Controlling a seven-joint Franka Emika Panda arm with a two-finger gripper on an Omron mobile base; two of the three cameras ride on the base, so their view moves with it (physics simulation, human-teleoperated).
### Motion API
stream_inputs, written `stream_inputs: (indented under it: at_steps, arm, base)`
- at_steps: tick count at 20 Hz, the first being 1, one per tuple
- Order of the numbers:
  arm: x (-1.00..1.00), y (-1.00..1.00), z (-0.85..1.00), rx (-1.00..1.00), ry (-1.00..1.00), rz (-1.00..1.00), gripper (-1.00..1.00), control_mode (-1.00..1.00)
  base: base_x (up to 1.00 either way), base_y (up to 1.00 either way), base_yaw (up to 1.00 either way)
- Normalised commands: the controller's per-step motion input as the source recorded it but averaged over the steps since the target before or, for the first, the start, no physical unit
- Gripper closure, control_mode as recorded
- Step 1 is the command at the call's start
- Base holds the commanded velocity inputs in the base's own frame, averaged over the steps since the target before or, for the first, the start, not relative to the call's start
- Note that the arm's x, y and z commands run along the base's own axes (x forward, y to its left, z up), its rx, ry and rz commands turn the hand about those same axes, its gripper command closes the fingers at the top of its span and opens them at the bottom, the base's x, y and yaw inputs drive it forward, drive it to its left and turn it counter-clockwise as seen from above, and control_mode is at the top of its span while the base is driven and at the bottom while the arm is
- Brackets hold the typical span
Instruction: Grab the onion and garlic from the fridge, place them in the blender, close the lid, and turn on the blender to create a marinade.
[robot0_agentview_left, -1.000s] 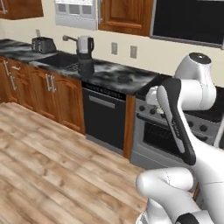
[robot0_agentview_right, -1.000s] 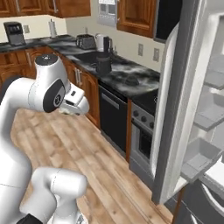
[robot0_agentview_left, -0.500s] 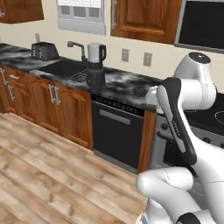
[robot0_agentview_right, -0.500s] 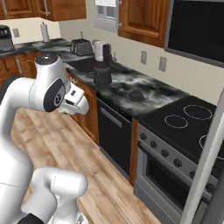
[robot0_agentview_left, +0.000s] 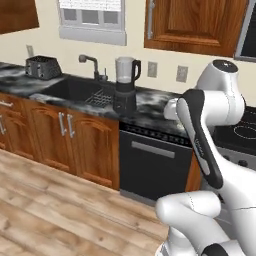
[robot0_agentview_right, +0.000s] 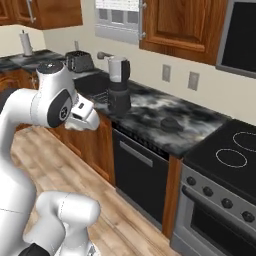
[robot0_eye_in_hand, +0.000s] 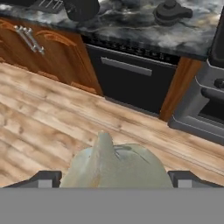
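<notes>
While the hand (robot0_eye_in_hand: 114, 177) holds a pale bulb, seemingly the garlic (robot0_eye_in_hand: 114, 165), between wide-set fingers, the blender (robot0_agentview_left: 126, 85) stands on the counter (robot0_agentview_left: 150, 107) right of the sink (robot0_agentview_left: 75, 90); lid (robot0_eye_in_hand: 172, 11) lies farther right.

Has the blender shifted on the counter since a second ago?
No. The blender stands just right of the sink faucet, as it did before. The whole picture slid because the base drove.
</notes>
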Motion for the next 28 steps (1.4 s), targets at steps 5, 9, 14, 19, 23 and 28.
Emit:
stream_inputs:
  at_steps: [5,9,14,19,23,28]
  arm:
    - [0.0,0.0,0.0,0.0,0.0,0.0,1.0,1.0]
    - [0.0,0.0,0.0,0.0,0.0,0.0,1.0,1.0]
    - [0.0,0.0,0.0,0.0,0.0,0.0,1.0,1.0]
    - [0.0,0.0,0.0,0.0,0.0,0.0,1.0,1.0]
    - [0.0,0.0,0.0,0.0,0.0,0.0,1.0,1.0]
    - [0.03,0.06,0.07,-0.01,-0.02,-0.01,1.0,-1.0]
  base:
    - [1.0,0.8,-0.49]
    - [1.0,0.84,-0.57]
    - [1.0,0.83,-0.53]
    - [1.0,0.58,-0.52]
    - [0.83,0.17,-0.4]
    - [0.41,0.05,-0.16]
